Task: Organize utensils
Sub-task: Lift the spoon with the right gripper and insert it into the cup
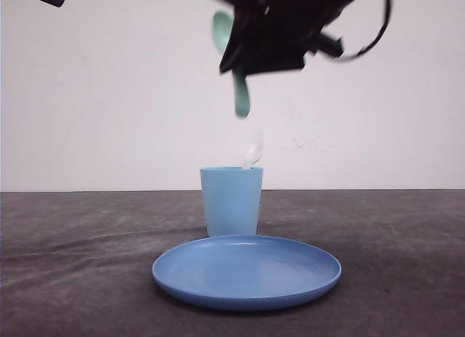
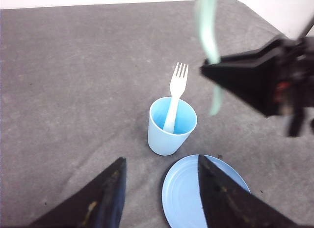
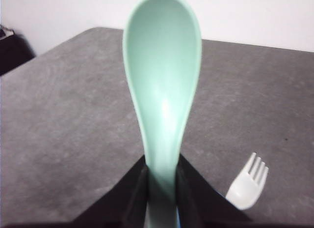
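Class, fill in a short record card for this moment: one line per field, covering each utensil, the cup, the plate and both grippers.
fork: standing in the cup, tines up
spoon: held in the air above the cup, bowl end up
cup: upright on the table, behind the plate
plate: flat on the table, nothing on it
right gripper: shut on the spoon's handle
left gripper: open, holding nothing

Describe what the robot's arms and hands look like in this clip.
Both are black. The right hand has two wedge-shaped fingers that narrow toward the tips; in the front view a thin black cable loops beside its blocky body. The left hand shows two broad, tapering black fingers with yellowish scuffs on one of them. No lettering is legible.
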Robot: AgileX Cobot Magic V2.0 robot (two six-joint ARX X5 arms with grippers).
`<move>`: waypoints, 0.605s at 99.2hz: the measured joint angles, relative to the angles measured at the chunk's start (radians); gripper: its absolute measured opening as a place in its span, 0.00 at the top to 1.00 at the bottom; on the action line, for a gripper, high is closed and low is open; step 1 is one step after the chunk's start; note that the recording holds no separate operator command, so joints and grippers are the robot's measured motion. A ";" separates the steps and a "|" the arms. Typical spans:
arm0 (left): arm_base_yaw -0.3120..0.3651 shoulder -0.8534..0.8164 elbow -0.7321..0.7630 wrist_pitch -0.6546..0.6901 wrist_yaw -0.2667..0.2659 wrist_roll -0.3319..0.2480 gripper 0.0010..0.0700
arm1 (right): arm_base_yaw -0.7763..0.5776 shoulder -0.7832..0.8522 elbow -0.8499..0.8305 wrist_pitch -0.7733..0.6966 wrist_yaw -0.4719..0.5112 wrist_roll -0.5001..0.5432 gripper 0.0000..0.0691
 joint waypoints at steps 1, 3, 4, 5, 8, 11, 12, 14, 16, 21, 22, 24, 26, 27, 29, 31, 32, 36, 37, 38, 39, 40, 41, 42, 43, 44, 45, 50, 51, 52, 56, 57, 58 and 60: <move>0.000 0.000 0.000 0.000 0.000 0.000 0.62 | 0.000 0.007 0.000 0.006 0.000 -0.002 0.90; 0.000 0.000 0.000 0.000 0.000 0.000 0.62 | 0.000 0.021 0.000 0.019 0.000 -0.006 0.90; 0.000 0.000 0.000 0.000 0.000 0.000 0.62 | 0.000 0.027 0.000 0.024 0.000 -0.008 0.90; 0.000 0.000 0.000 0.000 0.000 -0.001 0.62 | 0.000 0.034 0.000 0.029 0.000 -0.010 0.90; 0.000 0.000 0.000 -0.002 0.000 -0.001 0.62 | 0.000 0.054 0.000 0.047 0.000 -0.014 0.90; 0.000 0.000 0.000 -0.002 0.000 -0.002 0.62 | 0.000 0.074 0.000 0.064 0.001 -0.019 0.90; 0.000 0.000 0.000 -0.003 0.000 -0.002 0.62 | 0.000 0.079 0.000 0.069 0.001 -0.021 0.90; 0.000 0.000 0.000 -0.003 0.000 -0.004 0.62 | -0.002 0.090 0.000 0.076 0.002 -0.021 0.90; 0.000 0.000 0.000 -0.004 0.000 -0.005 0.62 | -0.002 0.101 0.000 0.081 0.003 -0.022 0.90; 0.000 0.000 0.000 -0.005 0.000 -0.007 0.62 | -0.002 0.127 0.000 0.100 0.004 -0.026 0.90; 0.000 0.000 0.000 -0.005 0.000 -0.008 0.62 | -0.002 0.132 0.000 0.103 0.003 -0.027 0.90; 0.000 0.000 0.000 -0.005 0.000 -0.009 0.62 | -0.002 0.141 0.000 0.109 0.003 -0.028 0.90; 0.000 0.000 0.000 -0.005 0.000 -0.010 0.62 | -0.002 0.150 0.000 0.113 0.004 -0.029 0.90; 0.000 0.000 0.000 -0.005 0.000 -0.011 0.62 | -0.002 0.154 0.000 0.116 0.004 -0.029 0.90; 0.000 0.000 0.000 -0.005 0.000 -0.012 0.62 | -0.002 0.163 0.000 0.119 0.004 -0.029 0.90; 0.000 0.000 0.000 -0.005 0.000 -0.012 0.62 | -0.002 0.172 0.000 0.126 0.004 -0.029 0.90; 0.000 0.000 0.000 -0.005 0.000 -0.013 0.62 | -0.002 0.176 0.000 0.128 0.004 -0.029 0.90; 0.000 0.000 0.000 -0.005 0.000 -0.014 0.62 | -0.002 0.194 0.000 0.142 0.004 -0.031 0.90; 0.000 0.000 0.000 -0.005 0.000 -0.014 0.62 | -0.002 0.199 0.000 0.146 0.004 -0.031 0.90; 0.000 0.000 0.000 -0.005 0.000 -0.015 0.62 | -0.002 0.203 0.000 0.150 0.004 -0.032 0.90; 0.000 0.000 0.000 -0.006 0.000 -0.015 0.62 | -0.002 0.207 0.000 0.152 0.004 -0.032 0.90; 0.000 0.000 0.000 -0.006 0.000 -0.015 0.62 | -0.003 0.211 0.000 0.152 0.004 -0.032 0.90; 0.000 0.000 0.000 -0.006 0.000 -0.015 0.62 | -0.003 0.215 0.000 0.154 0.004 -0.033 0.90; 0.000 0.000 0.000 -0.006 0.000 -0.015 0.62 | -0.004 0.218 0.000 0.155 0.004 -0.033 0.90; 0.000 0.000 0.000 -0.006 0.000 -0.015 0.62 | -0.004 0.221 0.000 0.155 0.004 -0.034 0.90; 0.000 0.000 0.000 -0.006 0.000 -0.015 0.62 | -0.005 0.224 0.000 0.154 0.004 -0.035 0.90; 0.000 0.000 0.000 -0.006 0.000 -0.015 0.62 | -0.006 0.227 0.000 0.154 0.004 -0.035 0.90; 0.000 0.000 0.000 -0.006 0.000 -0.016 0.62 | -0.010 0.237 0.000 0.151 0.006 -0.036 0.90; 0.000 0.000 0.000 -0.006 0.000 -0.016 0.62 | -0.010 0.238 0.000 0.151 0.008 -0.036 0.90; 0.000 0.000 0.000 -0.007 0.000 -0.016 0.62 | -0.010 0.239 0.000 0.150 0.010 -0.036 0.90; 0.000 0.000 0.000 -0.008 0.000 -0.016 0.62 | -0.011 0.239 0.000 0.150 0.019 -0.036 0.90; 0.000 0.000 0.000 -0.008 0.000 -0.016 0.62 | -0.011 0.239 0.000 0.151 0.022 -0.036 0.90; 0.000 0.000 0.000 -0.008 0.000 -0.016 0.62 | -0.011 0.239 0.000 0.152 0.024 -0.036 0.90; 0.000 0.000 0.000 -0.008 0.000 -0.016 0.62 | -0.012 0.239 0.000 0.154 0.026 -0.036 0.89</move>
